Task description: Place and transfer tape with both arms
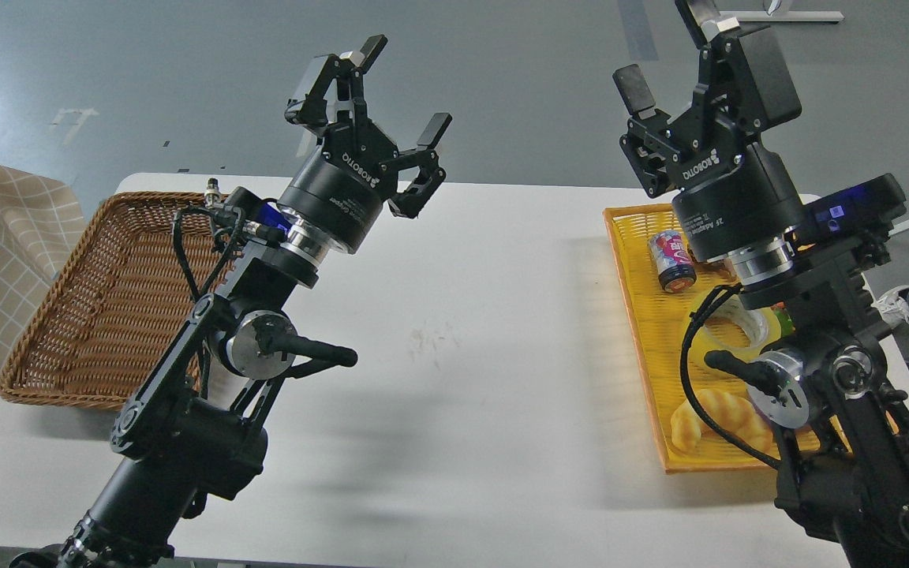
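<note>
Nearest in the yellow tray (pixel 636 315) lies a croissant (pixel 719 422), and just beyond it the tape (pixel 731 319) shows partly behind the right arm. Farther along sits a drink can (pixel 671 260). Well above the tape, the right gripper (pixel 671 59) is raised, fingers spread and empty. Across the white table (pixel 486 355), the left gripper (pixel 387 91) also gapes empty to the right of the wicker basket (pixel 107 308).

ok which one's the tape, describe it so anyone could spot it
Look in the flat yellow plastic tray on the table's right side. The translucent yellow tape roll lies mid-tray, partly behind the right arm, between the drink can and croissant; it alone is a hollow ring.
</note>
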Controlling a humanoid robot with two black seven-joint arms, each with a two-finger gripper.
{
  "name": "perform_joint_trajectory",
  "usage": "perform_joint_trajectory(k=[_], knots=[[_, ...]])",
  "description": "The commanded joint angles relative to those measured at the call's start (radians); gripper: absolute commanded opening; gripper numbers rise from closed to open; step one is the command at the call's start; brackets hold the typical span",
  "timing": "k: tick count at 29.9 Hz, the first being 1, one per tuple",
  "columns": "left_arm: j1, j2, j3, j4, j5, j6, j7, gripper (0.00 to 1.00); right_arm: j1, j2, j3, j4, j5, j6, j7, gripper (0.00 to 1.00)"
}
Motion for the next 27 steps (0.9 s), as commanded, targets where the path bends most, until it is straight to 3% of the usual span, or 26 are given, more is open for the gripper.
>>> perform_joint_trajectory(k=[1, 13, 16, 18, 23, 27], knots=[[0.0, 0.001, -0.001, -0.003, 0.0, -0.001, -0.003, 1.0, -0.012, 0.0, -0.003, -0.003, -0.014, 0.0, -0.001, 0.98], [0.026, -0.003, 0.001, -0.003, 0.0, -0.001, -0.005, 1.0, -0.052, -0.081, 0.012, -0.009, -0.147, -0.173, -0.032, 0.98], [0.023, -0.003, 0.001, -0.003, 0.0, -0.001, -0.003, 1.0, -0.064, -0.139, 0.006, -0.015, -0.279, -0.173, -0.087, 0.98], [0.022, -0.002, 0.002, -0.001, -0.002, -0.001, -0.001, 1.0, -0.075, -0.175, 0.005, -0.026, -0.423, -0.173, -0.158, 0.98], [0.028, -0.003, 0.004, 0.0, -0.002, -0.001, 0.0, 1.0, -0.108, -0.25, 0.008, -0.023, -0.589, -0.17, -0.276, 0.98], [0.028, -0.003, 0.004, 0.0, 0.0, -0.001, 0.002, 1.0, -0.124, -0.357, 0.002, -0.034, -0.665, -0.162, -0.293, 0.98]])
